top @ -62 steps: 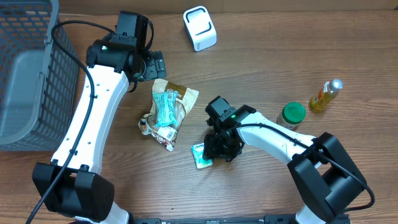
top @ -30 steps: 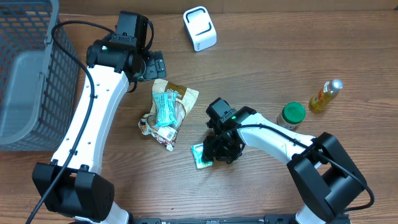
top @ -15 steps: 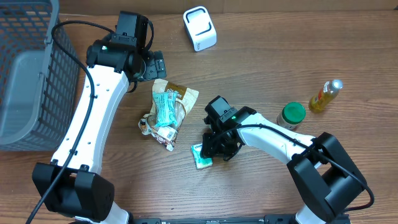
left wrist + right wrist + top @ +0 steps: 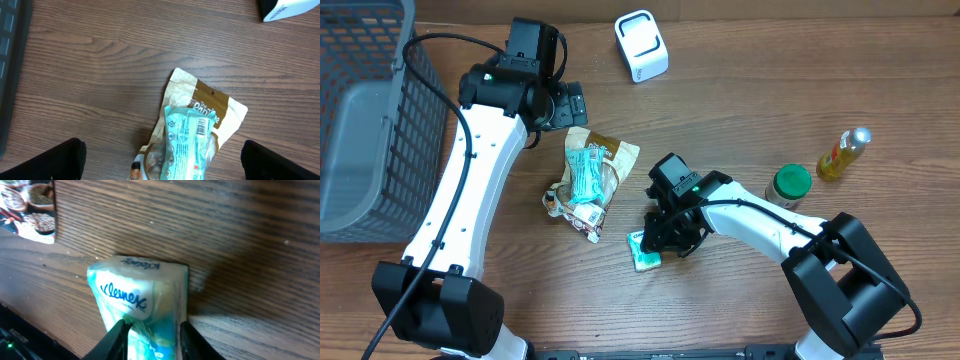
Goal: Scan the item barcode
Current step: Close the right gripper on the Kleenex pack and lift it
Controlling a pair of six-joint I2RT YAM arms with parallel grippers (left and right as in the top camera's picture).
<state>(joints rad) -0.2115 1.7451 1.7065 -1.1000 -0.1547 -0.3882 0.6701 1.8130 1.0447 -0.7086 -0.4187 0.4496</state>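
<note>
The right gripper (image 4: 150, 334) is partly open over the near end of the Kleenex pack (image 4: 136, 289), which lies on the table with its long axis running away from the fingers, while the spread-open left gripper (image 4: 160, 162) and white scanner (image 4: 641, 45) sit farther off.

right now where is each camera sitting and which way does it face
Overhead: above the table, facing straight down; left arm and right arm show.
Left wrist: on the left arm, facing down at a teal packet on a brown pouch; spread left fingers at the bottom corners.
Right wrist: close over the tissue pack, right fingers partly open over its near end.
Shared: overhead also sees the teal packet and tissue pack.
</note>
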